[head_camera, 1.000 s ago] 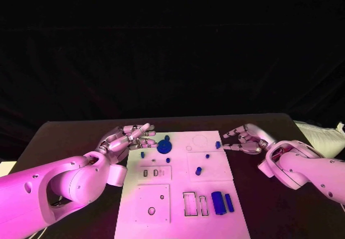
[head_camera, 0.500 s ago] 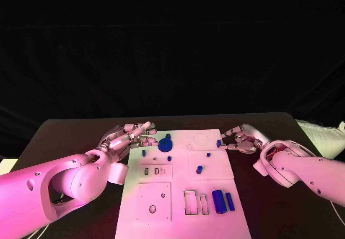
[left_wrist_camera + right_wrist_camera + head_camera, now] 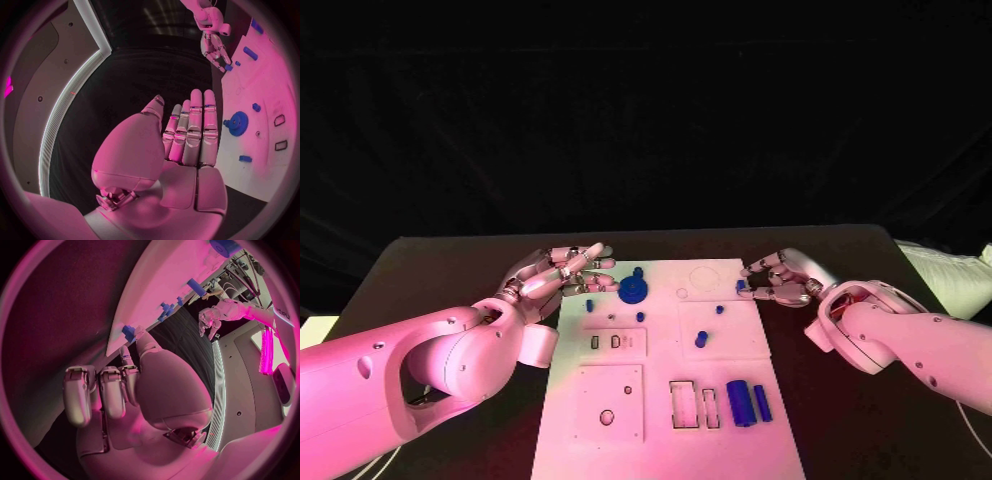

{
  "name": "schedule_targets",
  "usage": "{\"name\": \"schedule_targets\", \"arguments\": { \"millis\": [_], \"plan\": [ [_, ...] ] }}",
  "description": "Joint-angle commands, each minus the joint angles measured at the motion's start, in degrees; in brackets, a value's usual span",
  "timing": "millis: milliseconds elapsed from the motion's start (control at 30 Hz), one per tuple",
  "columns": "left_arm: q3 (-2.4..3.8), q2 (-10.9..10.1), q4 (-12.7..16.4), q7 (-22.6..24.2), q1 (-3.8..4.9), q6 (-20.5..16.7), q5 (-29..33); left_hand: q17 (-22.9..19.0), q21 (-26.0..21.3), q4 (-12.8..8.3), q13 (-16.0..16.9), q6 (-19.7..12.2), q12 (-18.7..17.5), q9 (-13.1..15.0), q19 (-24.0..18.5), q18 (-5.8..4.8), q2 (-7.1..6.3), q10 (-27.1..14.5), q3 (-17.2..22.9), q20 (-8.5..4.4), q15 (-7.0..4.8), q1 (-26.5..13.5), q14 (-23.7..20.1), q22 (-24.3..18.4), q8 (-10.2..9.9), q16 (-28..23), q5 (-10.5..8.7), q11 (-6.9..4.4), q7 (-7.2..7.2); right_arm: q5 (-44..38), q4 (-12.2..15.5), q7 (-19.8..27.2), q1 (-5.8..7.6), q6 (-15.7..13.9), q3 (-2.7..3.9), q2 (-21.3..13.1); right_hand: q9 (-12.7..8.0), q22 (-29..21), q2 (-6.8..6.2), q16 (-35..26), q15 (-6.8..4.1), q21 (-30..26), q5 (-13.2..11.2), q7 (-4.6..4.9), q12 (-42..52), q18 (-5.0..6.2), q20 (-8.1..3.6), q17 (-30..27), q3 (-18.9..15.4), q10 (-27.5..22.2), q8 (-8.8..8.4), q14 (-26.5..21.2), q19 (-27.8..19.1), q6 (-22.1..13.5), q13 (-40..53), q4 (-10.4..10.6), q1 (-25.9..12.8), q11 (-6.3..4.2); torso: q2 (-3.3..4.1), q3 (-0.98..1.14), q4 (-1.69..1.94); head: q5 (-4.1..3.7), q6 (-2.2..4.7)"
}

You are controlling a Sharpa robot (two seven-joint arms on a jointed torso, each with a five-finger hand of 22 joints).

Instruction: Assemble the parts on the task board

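Observation:
The white task board (image 3: 668, 370) lies in the middle of the table. A blue gear (image 3: 633, 293) (image 3: 237, 122) sits near its far left corner. My left hand (image 3: 567, 275) (image 3: 187, 135) hovers just left of the gear, fingers stretched out and holding nothing. My right hand (image 3: 783, 280) (image 3: 119, 390) is at the board's far right edge. Its thumb and one fingertip (image 3: 125, 352) are either side of a small blue peg (image 3: 741, 286) (image 3: 129, 333), the other fingers curled in.
Several small blue pegs (image 3: 640, 316) (image 3: 700, 340) stand across the board's far half. Two blue blocks (image 3: 737, 404) (image 3: 760, 402) lie beside rectangular slots (image 3: 682, 408) at the near right. Black table surface (image 3: 430, 280) lies on both sides of the board.
My right hand has come down a little to the peg at the board's right edge and put its fingertips either side of it. The left hand has hardly moved.

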Motion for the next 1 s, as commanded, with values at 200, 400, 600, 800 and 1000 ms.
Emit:
{"name": "schedule_targets", "arguments": {
  "millis": [200,400,600,800,1000],
  "plan": [
    [0.02,0.0,0.1,0.1,0.01,1.2,0.1,0.1,-0.2,-0.2,-0.1,0.0,-0.2,-0.1,0.0,0.64,0.34,-0.1,0.1,0.12,0.1,0.2,-0.3,-0.1,-0.3,-0.2,-0.13,0.32,0.22,-0.8,-0.5,-0.4,-0.12,1.3,0.01,0.6,0.2,8.6,1.11,0.0,-0.55,0.2,-0.3,-0.3,0.1,-1.12,-0.36,14.3,0.7,3.2,0.48,5.8,3.1,1.3,10.8,-0.9,0.4,-0.75,0.01,0.0,-0.01,-0.03,-0.08],
    [0.02,0.1,0.1,0.1,0.01,1.1,0.1,0.1,-0.3,-0.2,-0.1,0.0,-0.2,-0.1,0.0,0.64,0.39,-0.1,0.0,0.14,0.12,0.1,-0.3,-0.1,-0.4,-0.3,-0.14,0.35,0.24,-1.4,-0.6,-0.8,-0.2,1.4,0.01,0.8,0.2,8.6,1.43,0.1,-0.65,0.2,-0.3,-0.43,0.3,-1.12,-0.45,14.4,1.2,3.3,0.48,5.8,3.1,1.7,10.9,-1.2,0.6,-0.87,0.01,0.05,0.03,0.14,-0.26],
    [0.02,0.1,0.1,0.0,0.01,1.2,0.1,0.2,-0.3,-0.2,-0.1,-0.1,-0.3,-0.1,0.0,0.64,0.36,-0.1,0.0,0.15,0.13,0.1,-0.3,-0.1,-0.5,-0.3,-0.14,0.37,0.27,-1.7,-0.7,-1.1,-0.24,1.8,0.01,0.9,0.2,8.6,1.49,0.1,-0.68,0.2,-0.3,-0.46,0.3,-1.12,-0.48,14.4,1.4,3.3,0.47,5.8,3.1,1.8,10.9,-1.3,0.6,-0.9,0.0,0.03,-0.01,0.26,-0.47],
    [0.02,0.0,-0.1,0.0,0.01,1.2,0.1,0.2,-0.3,-0.2,-0.1,-0.1,-0.3,-0.1,0.0,0.64,0.36,-0.1,0.0,0.15,0.13,0.1,-0.3,-0.1,-0.5,-0.3,-0.14,0.37,0.27,-1.7,-0.8,-1.2,-0.25,2.0,0.01,1.0,0.2,8.5,1.57,0.1,-0.72,0.2,-0.3,-0.5,0.3,-1.11,-0.51,14.4,1.6,3.3,0.46,5.8,3.1,2.0,10.9,-1.4,0.6,-0.94,0.05,0.06,-0.02,0.32,-0.52],
    [0.02,0.0,-0.2,-0.1,0.01,1.2,0.1,0.2,-0.3,-0.2,-0.1,-0.1,-0.3,-0.1,0.0,0.64,0.36,-0.1,0.0,0.15,0.13,0.1,-0.3,-0.1,-0.5,-0.3,-0.14,0.37,0.27,-1.7,-0.8,-1.4,-0.25,2.1,0.01,1.1,0.2,8.7,1.69,0.2,-0.79,0.3,-0.3,-0.62,0.6,-1.15,-0.58,14.6,1.9,3.4,0.49,5.9,3.1,2.4,11.1,-1.6,0.6,-1.04,0.01,0.07,-0.06,0.35,-0.78]
  ]
}}
